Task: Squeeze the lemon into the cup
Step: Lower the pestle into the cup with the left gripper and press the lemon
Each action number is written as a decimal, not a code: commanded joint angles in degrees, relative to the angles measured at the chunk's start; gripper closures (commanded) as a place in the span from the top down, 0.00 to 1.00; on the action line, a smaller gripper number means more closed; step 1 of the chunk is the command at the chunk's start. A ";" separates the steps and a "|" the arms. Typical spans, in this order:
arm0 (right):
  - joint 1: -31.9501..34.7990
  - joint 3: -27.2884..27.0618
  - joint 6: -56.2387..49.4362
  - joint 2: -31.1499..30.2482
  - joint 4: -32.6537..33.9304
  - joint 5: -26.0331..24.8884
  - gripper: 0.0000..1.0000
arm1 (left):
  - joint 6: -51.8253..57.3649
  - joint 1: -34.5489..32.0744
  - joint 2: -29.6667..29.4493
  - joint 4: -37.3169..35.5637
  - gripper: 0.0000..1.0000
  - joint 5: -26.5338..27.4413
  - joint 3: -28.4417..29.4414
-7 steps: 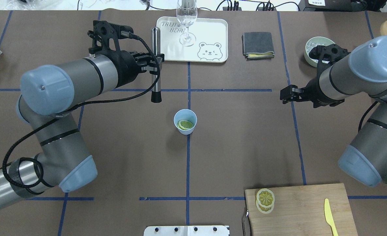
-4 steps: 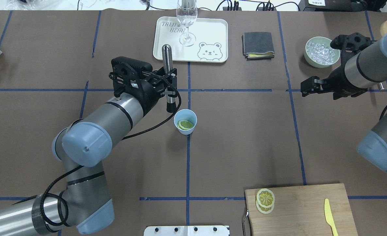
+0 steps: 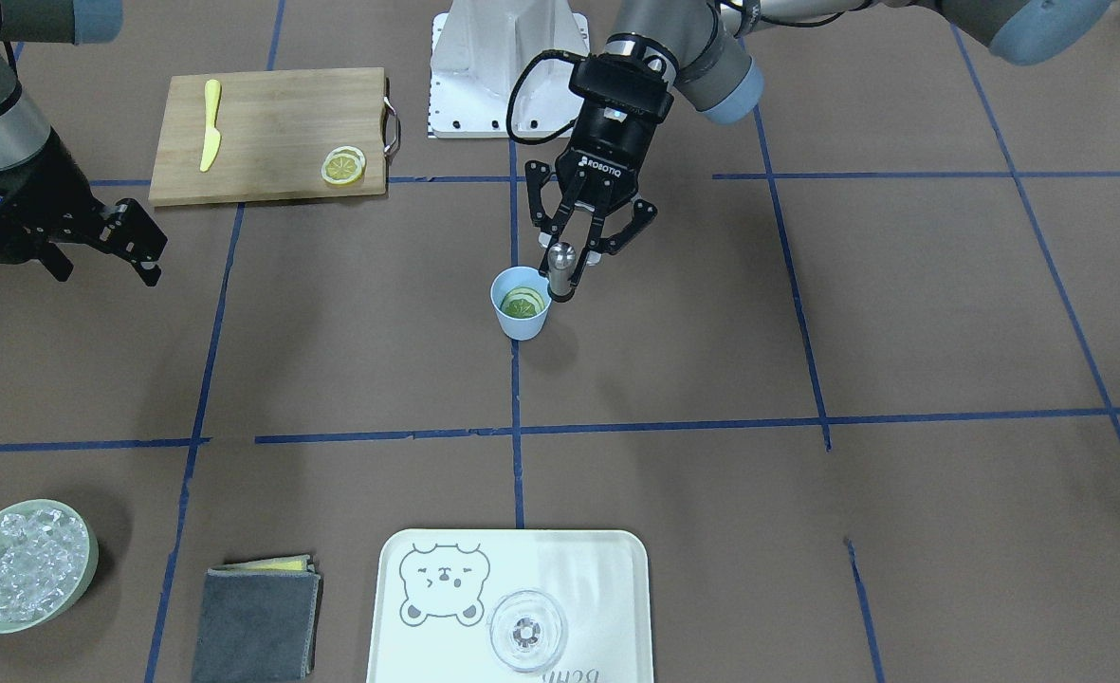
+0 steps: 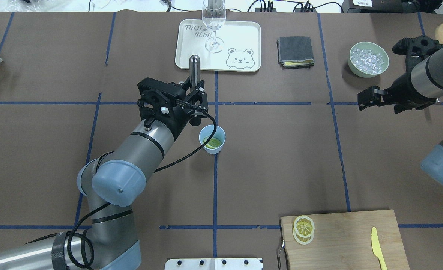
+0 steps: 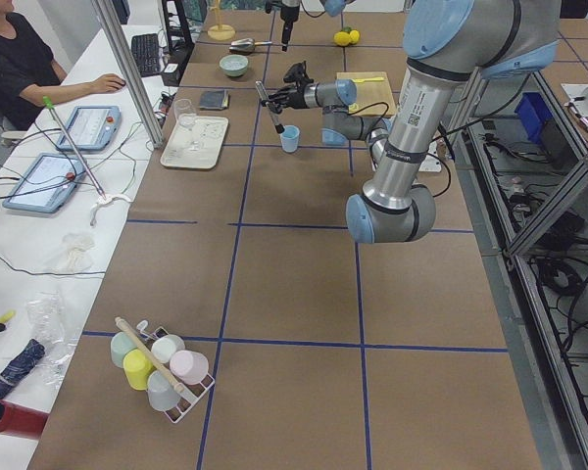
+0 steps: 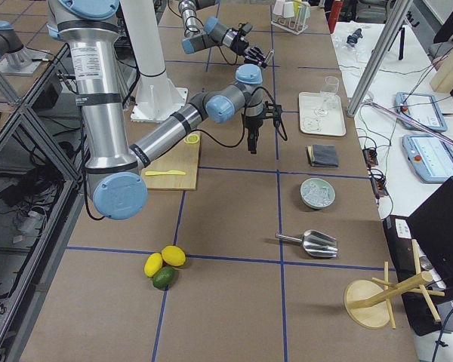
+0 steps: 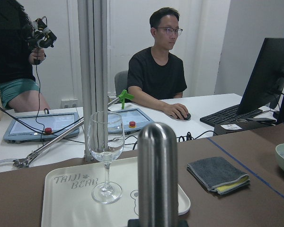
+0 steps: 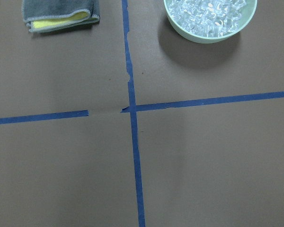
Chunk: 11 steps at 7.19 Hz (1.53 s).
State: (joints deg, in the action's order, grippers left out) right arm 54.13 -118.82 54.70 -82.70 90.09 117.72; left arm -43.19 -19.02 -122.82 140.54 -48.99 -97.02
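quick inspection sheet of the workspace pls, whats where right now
surface: brown-covered table, blue tape grid
job's things: lemon slice lying inside the cup
clutter: tray with wine glass, folded cloth, ice bowl, board with spare slices and knife
tools: left tool shut on metal muddler, tip at cup's rim; right tool apart, jaws unclear
cables: black wrist cable loops past the cup
surroundings: seated operator, tablets, monitor
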 commanded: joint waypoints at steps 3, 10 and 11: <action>0.27 -0.10 -0.03 -0.18 0.00 0.67 1.00 | -0.05 1.96 -2.68 0.26 0.00 0.48 2.71; 0.18 0.17 -0.12 -0.18 0.00 0.76 1.00 | -0.14 3.11 -3.39 5.01 0.00 0.39 8.95; 0.18 0.17 -0.12 -0.18 0.00 0.67 1.00 | -0.06 3.63 -3.30 5.01 0.00 0.39 9.21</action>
State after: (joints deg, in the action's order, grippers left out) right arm 54.32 -118.67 54.60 -82.88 90.09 118.44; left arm -43.31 -15.83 -126.16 145.42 -48.57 -88.34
